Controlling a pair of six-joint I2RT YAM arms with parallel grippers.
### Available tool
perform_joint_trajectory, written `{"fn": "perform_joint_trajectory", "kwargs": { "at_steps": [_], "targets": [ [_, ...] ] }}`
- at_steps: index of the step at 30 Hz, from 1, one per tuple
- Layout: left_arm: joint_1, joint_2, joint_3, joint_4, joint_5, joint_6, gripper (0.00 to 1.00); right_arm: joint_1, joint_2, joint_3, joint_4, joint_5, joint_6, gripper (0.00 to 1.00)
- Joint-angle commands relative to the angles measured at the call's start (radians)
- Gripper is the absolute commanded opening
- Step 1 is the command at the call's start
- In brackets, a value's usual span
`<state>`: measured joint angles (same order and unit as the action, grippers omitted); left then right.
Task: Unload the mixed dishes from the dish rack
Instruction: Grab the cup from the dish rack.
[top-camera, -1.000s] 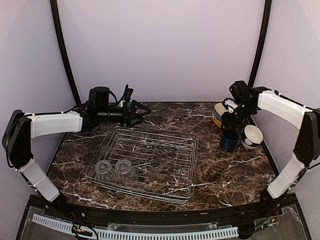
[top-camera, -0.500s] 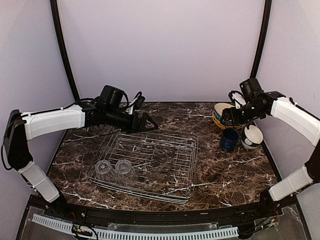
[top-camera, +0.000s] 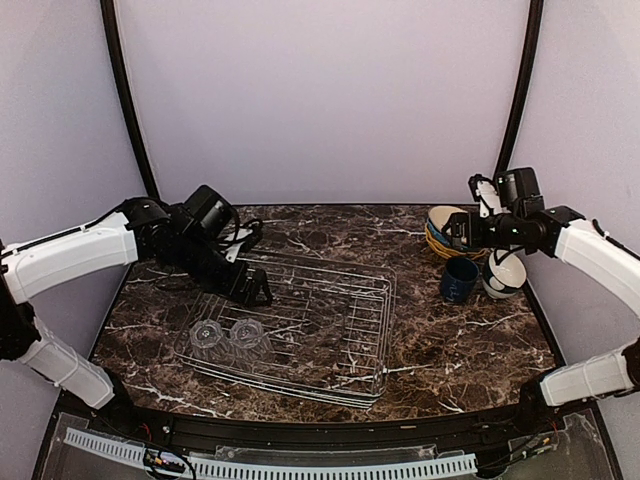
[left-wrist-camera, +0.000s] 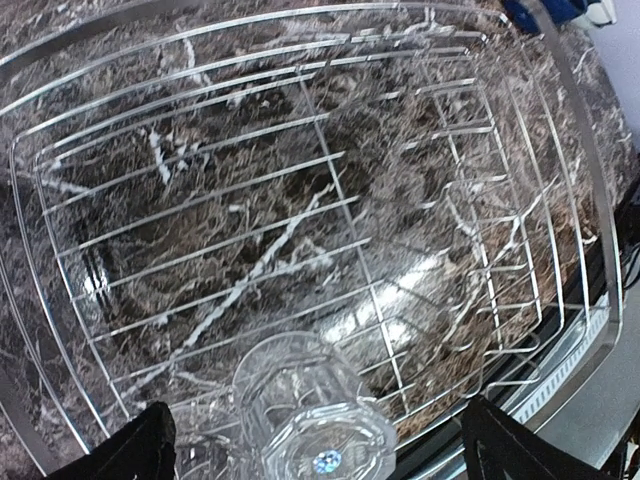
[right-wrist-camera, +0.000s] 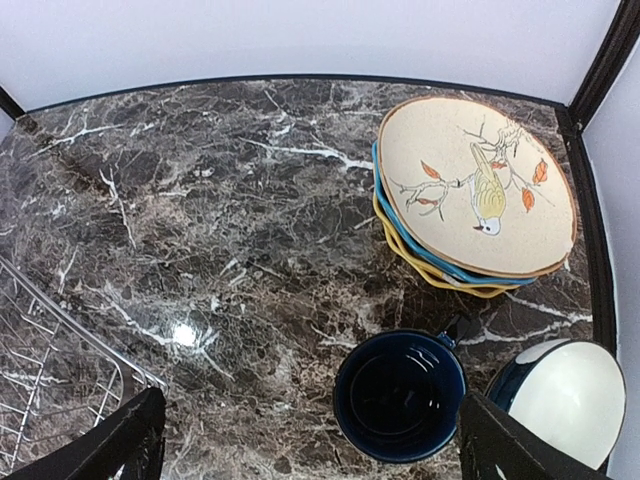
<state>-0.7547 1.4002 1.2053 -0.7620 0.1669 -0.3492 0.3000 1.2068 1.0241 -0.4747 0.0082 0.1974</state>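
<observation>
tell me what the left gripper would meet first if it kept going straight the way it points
Probably the clear glass in the silver wire dish rack: the left wrist view shows it centred between the fingers of the open left gripper, though depth is unclear.

Dark blue mug (right-wrist-camera: 400, 395); cream bird-painted plate (right-wrist-camera: 476, 186); brown white-veined marble table (right-wrist-camera: 200, 220).

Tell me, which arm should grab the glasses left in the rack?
Probably left. The left gripper hangs over the rack right by the two glasses, jaws open. The right gripper is far off, above the plates and mug.
</observation>
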Motion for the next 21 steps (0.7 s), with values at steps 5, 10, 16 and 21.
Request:
{"fn": "perform_joint_trajectory", "kwargs": {
  "at_steps": [5,10,16,21],
  "targets": [
    [-0.103,0.055,0.059,-0.253,-0.125,0.027,0.99,0.004,-0.045,-0.047,0.102,-0.049,0.004,0.99],
    [-0.141,0.093,0.063,-0.266,-0.149,0.023,0.99,0.004,-0.061,-0.072,0.122,-0.115,0.019,0.99],
    [-0.166,0.138,0.074,-0.282,-0.193,0.025,0.99,0.003,-0.069,-0.102,0.141,-0.160,0.026,0.99],
    [-0.188,0.191,0.095,-0.283,-0.220,0.027,0.97,0.003,-0.071,-0.106,0.143,-0.183,0.027,0.99]
  ]
}}
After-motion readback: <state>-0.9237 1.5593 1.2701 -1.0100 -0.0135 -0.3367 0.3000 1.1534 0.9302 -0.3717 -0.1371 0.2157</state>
